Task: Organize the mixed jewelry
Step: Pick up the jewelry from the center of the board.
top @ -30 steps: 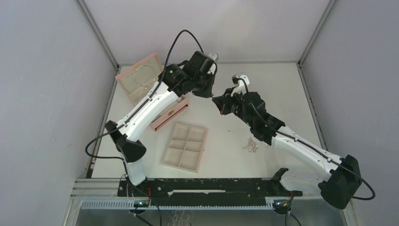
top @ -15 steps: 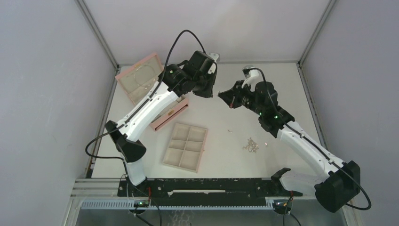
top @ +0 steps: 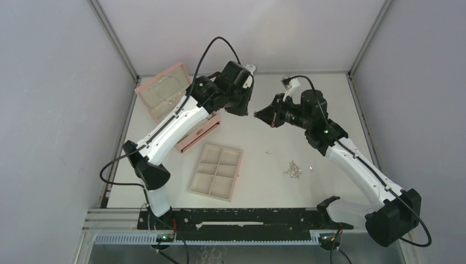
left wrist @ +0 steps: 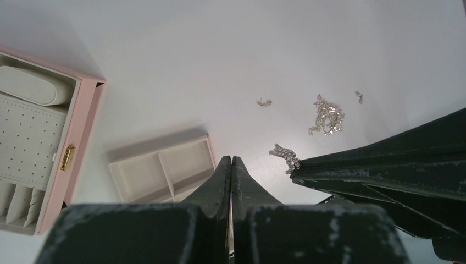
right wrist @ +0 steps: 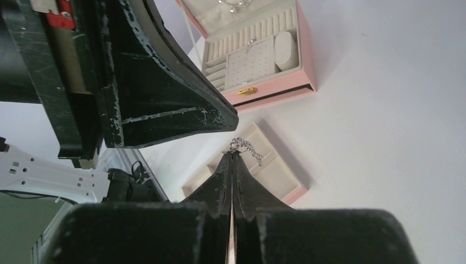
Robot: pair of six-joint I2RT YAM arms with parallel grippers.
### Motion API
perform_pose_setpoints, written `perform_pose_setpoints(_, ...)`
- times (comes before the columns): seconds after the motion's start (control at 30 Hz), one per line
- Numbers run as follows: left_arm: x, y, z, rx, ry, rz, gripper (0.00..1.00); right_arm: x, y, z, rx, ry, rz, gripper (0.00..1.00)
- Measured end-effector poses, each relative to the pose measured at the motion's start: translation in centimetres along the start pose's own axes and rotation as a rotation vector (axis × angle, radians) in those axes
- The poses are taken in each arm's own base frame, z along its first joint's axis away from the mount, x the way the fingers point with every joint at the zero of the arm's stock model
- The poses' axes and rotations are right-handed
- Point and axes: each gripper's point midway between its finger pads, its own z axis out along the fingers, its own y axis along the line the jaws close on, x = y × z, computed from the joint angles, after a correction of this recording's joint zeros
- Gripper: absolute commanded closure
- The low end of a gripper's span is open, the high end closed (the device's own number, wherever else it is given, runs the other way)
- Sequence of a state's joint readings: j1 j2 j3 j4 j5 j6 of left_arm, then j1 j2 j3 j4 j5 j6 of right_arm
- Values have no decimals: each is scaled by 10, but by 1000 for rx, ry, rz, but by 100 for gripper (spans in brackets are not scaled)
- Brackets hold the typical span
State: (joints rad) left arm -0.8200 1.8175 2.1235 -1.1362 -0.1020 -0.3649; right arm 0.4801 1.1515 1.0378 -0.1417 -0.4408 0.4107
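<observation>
R gripper is pinching fully shut on a small chain piece. Grip is right at the fingertips, and most of the piece is hanging out to one side. L gripper is also closed tight, nothing visible between its fingers. In top view both tips are sitting nose to nose at centre frame, just beside each other. Can't tell if they're touching.

Rest of the mixed jewelry:
- main jewelry pile is lying on the table, right of centre
- one loose bit is lying just up-left of the pile, another loose bit just to its right
- looks like a thin necklace is lying in the open lid of the pink jewelry box, upper left

The six-compartment tray is sitting lower-centre, and every compartment I can see is looking empty.

Risks from here, imo:
- Tip-only pinch on a floppy chain. Any quick swing toward the tray or box could let it slide out onto the table.
- L fingers are hanging very near the dangling end, so the chain could snag on them or the two grippers could bump.
- Tray cells are small, so a drop from height may bounce out or land in the wrong cell.
- The pile is looking tangled, so a later pick may be lifting several pcs at once.
</observation>
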Motion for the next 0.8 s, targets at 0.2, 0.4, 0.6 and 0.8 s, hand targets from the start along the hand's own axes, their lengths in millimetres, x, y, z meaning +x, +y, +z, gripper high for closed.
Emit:
perform_pose_setpoints(0.2,5,6,2,-12,13,-1,100,7,-8,-5,-25,89,75,100)
perform_pose_setpoints(0.4,6,21,1,-45,13,-16,100,4,-19,-7,-55,230,221,100)
perform_pose_setpoints(0.6,10,39,-2,-81,13,-37,100,46,-20,-14,-124,457,438,100)
perform_pose_setpoints(0.8,15,53,1,-112,18,-52,100,62,7,-35,-270,579,519,100)
